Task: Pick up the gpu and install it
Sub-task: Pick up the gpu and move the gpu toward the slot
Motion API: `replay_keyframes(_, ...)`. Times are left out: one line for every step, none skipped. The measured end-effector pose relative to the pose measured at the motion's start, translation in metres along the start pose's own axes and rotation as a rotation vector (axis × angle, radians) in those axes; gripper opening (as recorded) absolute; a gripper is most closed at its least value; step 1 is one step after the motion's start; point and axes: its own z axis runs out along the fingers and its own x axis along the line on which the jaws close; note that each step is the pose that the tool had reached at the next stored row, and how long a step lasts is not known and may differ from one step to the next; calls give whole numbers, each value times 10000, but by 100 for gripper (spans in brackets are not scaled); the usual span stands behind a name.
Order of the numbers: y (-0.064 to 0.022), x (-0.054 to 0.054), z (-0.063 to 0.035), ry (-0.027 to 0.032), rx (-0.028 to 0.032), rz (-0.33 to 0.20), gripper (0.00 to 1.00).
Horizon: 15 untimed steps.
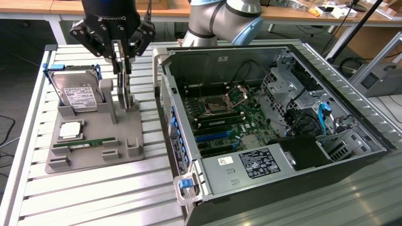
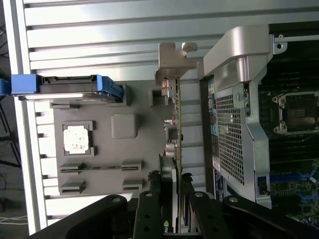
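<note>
Gpu (image 2: 177, 124): its near end vanishes between the gripper (image 2: 173, 196) fingers. Computer case (image 1: 207, 66) runs off the exterior view's lower edge. Hard drive (image 1: 78, 92) label print, too small to read.

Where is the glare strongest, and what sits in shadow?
Exterior view: the table's metal slats shine pale, while the inside of the computer case stays dim. Wrist view: the slats glare nearly white, and the gpu shows as a thin dark edge.
</note>
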Motion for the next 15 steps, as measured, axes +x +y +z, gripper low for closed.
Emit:
replay_keyframes(0, 0, -6, 0, 0, 1, 27)
replay_keyframes(0, 0, -14, 0, 0, 0, 27)
replay_keyframes(1, -1, -26, 0, 0, 1, 27)
replay_keyframes(1, -1, -31, 0, 1, 0, 27)
replay_keyframes(1, -1, -38, 0, 0, 0, 27)
replay_keyframes(1, -1, -45, 0, 0, 0, 27)
replay_keyframes(1, -1, -51, 0, 0, 0, 27)
replay_keyframes(1, -2, -61, 0, 0, 0, 27)
replay_keyframes(2, -2, -67, -1, 0, 0, 27)
replay_keyframes(2, -2, -72, 0, 0, 0, 27)
replay_keyframes(2, -2, -78, 0, 0, 0, 27)
replay_keyframes(2, -2, -84, 0, 0, 0, 27)
replay_keyframes(2, -2, -90, 0, 0, 0, 27)
replay_keyframes(2, -3, -103, 0, 0, 0, 27)
replay_keyframes(3, -3, -113, 0, 0, 0, 27)
